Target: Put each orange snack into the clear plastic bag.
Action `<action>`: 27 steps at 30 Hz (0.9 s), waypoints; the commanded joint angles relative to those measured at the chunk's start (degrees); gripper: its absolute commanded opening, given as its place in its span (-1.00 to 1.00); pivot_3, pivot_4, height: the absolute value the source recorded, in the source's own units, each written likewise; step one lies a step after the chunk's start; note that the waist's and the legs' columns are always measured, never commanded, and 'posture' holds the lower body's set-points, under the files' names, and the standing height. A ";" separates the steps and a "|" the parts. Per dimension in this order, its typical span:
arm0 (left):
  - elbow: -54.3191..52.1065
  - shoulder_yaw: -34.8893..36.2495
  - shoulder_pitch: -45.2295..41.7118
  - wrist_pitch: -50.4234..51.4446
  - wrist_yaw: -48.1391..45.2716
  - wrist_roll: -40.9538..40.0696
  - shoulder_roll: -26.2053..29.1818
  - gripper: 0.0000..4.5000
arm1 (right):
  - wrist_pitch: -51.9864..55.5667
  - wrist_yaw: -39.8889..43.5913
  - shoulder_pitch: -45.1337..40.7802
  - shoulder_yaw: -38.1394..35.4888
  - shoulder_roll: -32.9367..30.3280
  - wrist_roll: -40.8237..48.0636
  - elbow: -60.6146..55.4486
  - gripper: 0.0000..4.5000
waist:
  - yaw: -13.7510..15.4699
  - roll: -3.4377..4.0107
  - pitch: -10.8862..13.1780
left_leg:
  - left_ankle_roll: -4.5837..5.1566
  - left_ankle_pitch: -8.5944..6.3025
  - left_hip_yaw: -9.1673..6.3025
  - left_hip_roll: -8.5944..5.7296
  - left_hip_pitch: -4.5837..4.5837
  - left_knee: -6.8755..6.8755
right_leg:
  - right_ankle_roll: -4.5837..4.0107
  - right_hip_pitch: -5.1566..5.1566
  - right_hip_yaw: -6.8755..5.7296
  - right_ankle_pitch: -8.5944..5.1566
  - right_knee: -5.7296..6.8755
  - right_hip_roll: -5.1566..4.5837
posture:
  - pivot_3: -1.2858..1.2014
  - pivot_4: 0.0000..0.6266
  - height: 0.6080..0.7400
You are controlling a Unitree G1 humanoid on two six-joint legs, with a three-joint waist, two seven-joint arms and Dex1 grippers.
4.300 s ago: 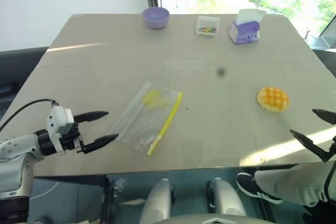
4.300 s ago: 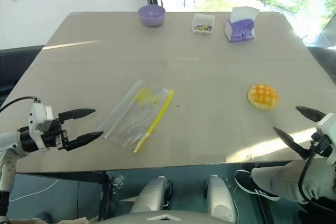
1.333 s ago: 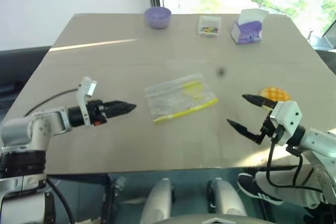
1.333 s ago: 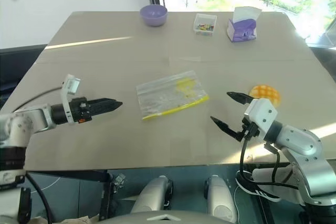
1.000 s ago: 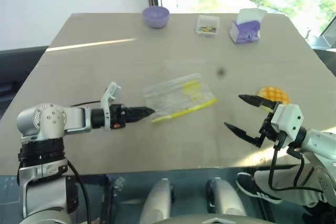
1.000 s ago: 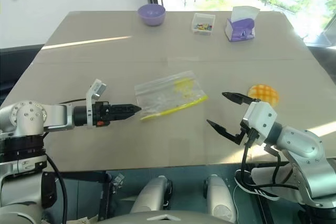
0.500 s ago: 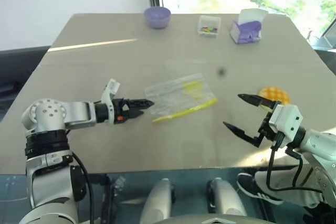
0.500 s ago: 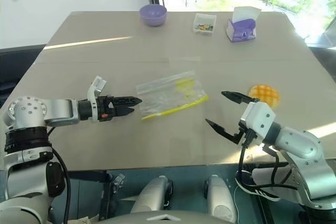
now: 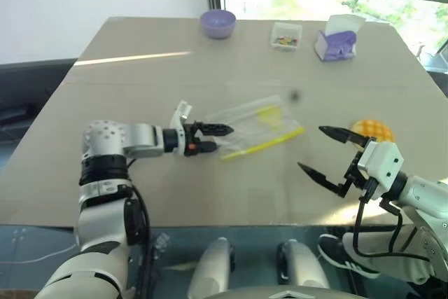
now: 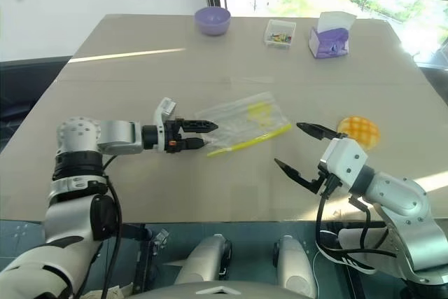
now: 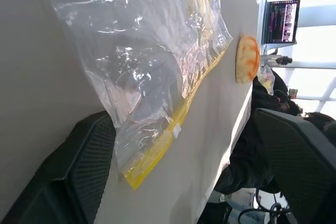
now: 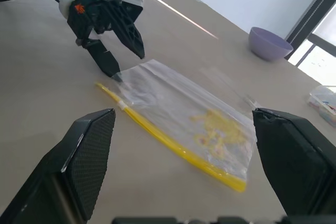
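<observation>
The left gripper [image 10: 201, 135], fingers apart and holding nothing, straddles the near corner of the clear plastic bag [image 10: 241, 121]. The right gripper [image 10: 302, 148] gapes wide, empty; the orange snack [image 10: 358, 131] lies just beyond it (nothing between). Far behind: purple bowl [image 10: 212, 20], small clear box [image 10: 279, 32], tissue box [image 10: 329, 36].

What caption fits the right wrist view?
Left gripper, jaws open, at the corner of the clear plastic bag on the table.
</observation>
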 commanded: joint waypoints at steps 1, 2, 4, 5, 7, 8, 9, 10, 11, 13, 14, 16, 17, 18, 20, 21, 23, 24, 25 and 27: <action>3.00 0.55 -0.05 0.16 1.29 4.84 -2.30 0.38 | 0.17 -1.36 0.28 -0.92 0.08 0.01 -3.39 1.00 | -0.02 0.00 0.00 | 0.00 0.00 -0.01 0.01 0.00 0.00 | 0.00 0.00 0.00 0.00 0.00 0.01 | 0.03 -0.52 0.95; 3.44 1.33 -0.33 0.03 1.42 5.54 -2.83 0.23 | 0.28 -1.60 0.39 -0.95 0.09 -0.11 -3.57 1.00 | 0.03 0.00 0.00 | 0.00 0.00 -0.02 0.01 0.01 0.00 | 0.00 0.00 0.00 0.00 0.00 0.01 | 0.03 -0.52 0.95; 4.07 3.38 -0.76 -0.57 2.34 7.09 -4.00 -0.19 | 0.46 -2.09 0.60 -1.02 0.12 -0.32 -3.84 1.00 | 0.00 -0.01 0.00 | 0.00 0.00 -0.01 0.00 0.00 0.00 | 0.00 0.01 -0.01 0.00 -0.01 0.00 | 0.03 -0.52 0.95; 4.26 4.51 -0.92 -0.56 2.73 7.66 -4.53 -0.40 | 0.50 -2.30 0.69 -1.02 0.14 -0.41 -3.95 1.00 | 0.00 -0.01 0.00 | 0.00 0.00 -0.01 0.00 0.00 0.01 | 0.00 0.01 -0.01 0.00 -0.01 0.00 | 0.03 -0.52 0.95; 4.51 7.35 -1.40 -0.10 3.82 8.35 -5.64 -0.82 | 0.59 -2.70 0.86 -0.94 0.22 -0.68 -4.10 1.00 | -0.02 0.02 -0.03 | 0.00 0.00 -0.01 0.00 -0.01 0.00 | 0.00 0.01 -0.01 0.00 -0.02 0.00 | 0.03 -0.52 0.95; 4.73 8.93 -1.82 0.29 4.43 8.53 -6.20 -0.93 | 0.62 -2.86 0.80 -0.84 0.25 -0.82 -3.97 1.00 | -0.02 0.05 -0.04 | 0.00 0.00 -0.02 0.00 0.02 0.00 | 0.00 0.03 -0.01 0.00 -0.02 0.00 | 0.03 -0.52 0.95; 4.64 10.48 -2.25 0.90 4.98 8.37 -6.66 -0.93 | 0.82 -3.10 0.52 -0.62 0.27 -0.99 -3.77 1.00 | -0.06 0.08 -0.06 | 0.00 0.00 -0.02 0.00 0.04 0.00 | 0.00 0.04 -0.01 0.00 -0.01 0.00 | 0.03 -0.52 0.95; 4.49 12.11 -2.70 1.32 5.63 8.04 -7.08 -0.93 | 1.22 -3.42 0.15 -0.39 0.36 -1.09 -3.57 1.00 | -0.16 0.08 -0.06 | 0.00 0.00 -0.02 0.01 0.08 -0.01 | 0.00 0.06 -0.01 0.00 0.00 0.00 | 0.03 -0.52 0.95; 4.32 13.27 -3.00 1.54 6.18 7.90 -7.44 -0.93 | 1.49 -3.62 -0.15 -0.23 0.43 -1.14 -3.38 1.00 | -0.18 0.08 -0.06 | 0.00 0.00 -0.02 0.02 0.08 -0.01 | 0.00 0.06 -0.01 0.00 0.00 0.01 | 0.03 -0.52 0.95; 4.15 15.91 -3.94 1.63 7.30 5.29 -7.83 -0.93 | 2.13 -3.96 -1.03 0.41 0.58 -1.41 -2.87 1.00 | -0.17 0.05 -0.04 | 0.00 0.00 -0.03 0.02 0.07 -0.01 | 0.00 0.05 -0.01 0.00 0.00 0.02 | 0.03 -0.52 0.95; 3.80 17.46 -4.52 1.63 7.78 3.80 -8.09 -0.93 | 2.36 -4.10 -1.51 0.83 0.58 -1.74 -2.49 1.00 | -0.19 0.03 -0.02 | 0.00 0.00 -0.02 0.02 0.07 -0.01 | 0.00 0.05 -0.01 0.00 0.00 0.01 | 0.03 -0.52 0.95; 3.79 20.71 -6.01 1.63 9.47 1.06 -8.60 -0.93 | 2.71 -4.43 -2.54 1.65 0.73 -2.43 -1.50 1.00 | -0.16 -0.08 0.04 | -0.01 0.00 -0.03 0.02 0.01 0.00 | 0.01 0.01 -0.01 0.00 -0.01 0.01 | 0.03 -0.52 0.95; 3.49 21.69 -6.70 1.63 10.62 -0.03 -8.87 -0.93 | 2.55 -4.69 -3.00 1.86 0.85 -3.00 -1.00 1.00 | -0.18 -0.15 0.08 | -0.01 0.00 -0.04 0.02 -0.03 0.00 | 0.01 -0.01 -0.02 0.00 -0.01 0.01 | 0.03 -0.52 0.95; 3.42 22.38 -7.28 1.63 11.62 -1.07 -9.05 -0.93 | 2.43 -4.71 -3.36 2.07 0.90 -3.26 -0.57 1.00 | -0.18 -0.16 0.09 | -0.01 0.00 -0.05 0.02 -0.05 0.00 | 0.01 -0.03 -0.03 0.00 -0.02 0.01 | 0.03 -0.52 0.95; 2.87 23.13 -7.79 1.63 13.72 -2.70 -9.51 -0.93 | 1.72 -4.58 -4.08 2.57 1.09 -3.88 0.91 1.00 | -0.23 -0.18 0.10 | -0.02 0.01 -0.04 0.02 -0.10 -0.01 | 0.00 -0.07 -0.03 0.00 -0.04 0.01 | 0.03 -0.52 0.95; 2.70 23.80 -8.24 1.63 15.04 -3.73 -10.06 -0.93 | 0.47 -4.62 -4.96 3.80 1.06 -5.81 2.72 1.00 | -0.24 -0.18 0.10 | -0.03 0.01 -0.04 0.02 -0.12 -0.01 | 0.01 -0.07 -0.02 0.01 -0.07 0.01 | 0.03 -0.52 0.95; 2.01 24.49 -8.71 1.63 17.43 -5.47 -11.13 -0.93 | -0.47 -5.14 -7.12 6.68 1.49 -9.29 6.20 1.00 | -0.31 -0.19 0.10 | -0.03 0.01 -0.03 0.02 -0.12 -0.01 | 0.01 -0.07 -0.01 0.01 -0.08 0.00 | 0.03 -0.52 0.95; 1.69 24.89 -8.87 1.63 18.59 -6.13 -11.68 -0.93 | -0.61 -5.62 -8.33 7.89 1.90 -10.80 8.05 1.00 | -0.33 -0.20 0.10 | -0.03 0.01 -0.02 0.02 -0.12 -0.01 | 0.01 -0.08 -0.02 0.01 -0.08 0.00 | 0.03 -0.52 0.95; 1.40 25.25 -9.05 1.63 19.67 -6.82 -12.24 -0.93 | -0.47 -6.41 -9.83 9.07 2.83 -12.04 10.39 1.00 | -0.37 -0.20 0.11 | -0.03 0.01 -0.03 0.02 -0.11 -0.02 | 0.01 -0.08 -0.01 0.01 -0.08 0.01 | 0.03 -0.52 0.95; 0.88 26.04 -9.33 1.63 21.80 -8.04 -13.32 -0.93 | -1.01 -8.00 -12.33 11.14 4.29 -15.19 14.71 1.00 | -0.41 -0.20 0.11 | -0.09 0.05 -0.04 0.02 -0.12 -0.03 | 0.01 -0.11 -0.02 0.01 -0.06 0.01 | 0.03 -0.52 0.95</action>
